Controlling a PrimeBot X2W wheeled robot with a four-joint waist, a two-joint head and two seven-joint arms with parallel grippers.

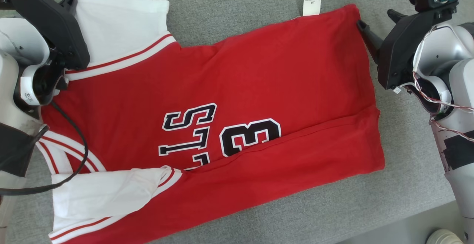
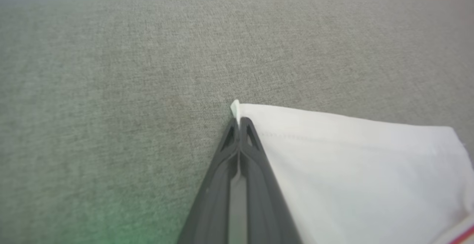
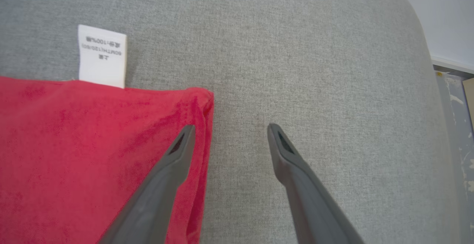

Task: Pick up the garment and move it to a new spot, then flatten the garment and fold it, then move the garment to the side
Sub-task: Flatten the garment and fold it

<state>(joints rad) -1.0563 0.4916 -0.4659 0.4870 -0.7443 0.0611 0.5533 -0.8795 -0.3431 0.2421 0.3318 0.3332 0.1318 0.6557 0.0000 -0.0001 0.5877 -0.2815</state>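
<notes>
While the garment [image 1: 240,88] lies spread on the grey table [image 1: 240,3] between my two arms, I judge the work to be about midway. It is laid out and mostly flat. The garment's near long edge is already turned up over the body, hiding the lower part of the black-and-white lettering, and the near sleeve [image 1: 111,196] is tucked in over that fold. What remains, as I read it, is folding the garment's far long edge in, folding it across, then moving it aside.

My left gripper [image 2: 240,120] is pinched closed on the garment at the outer corner of its far sleeve [image 2: 351,162], with a sliver of white cloth poking out past its tips. My right gripper [image 3: 230,127] is spread wide and holds nothing. It straddles the garment's far hem corner, one finger over the red edge and the other over bare table just beside it. I cannot tell whether either finger touches down.

The garment is a red jersey of soft, slightly napped knit, with shallow creases across the body and smooth white sleeves trimmed in thin red stripes. A small rectangular white care label [image 1: 312,2] sticks out flat from the garment's far edge, near that hem corner. The table covering is a coarse woven fabric.
</notes>
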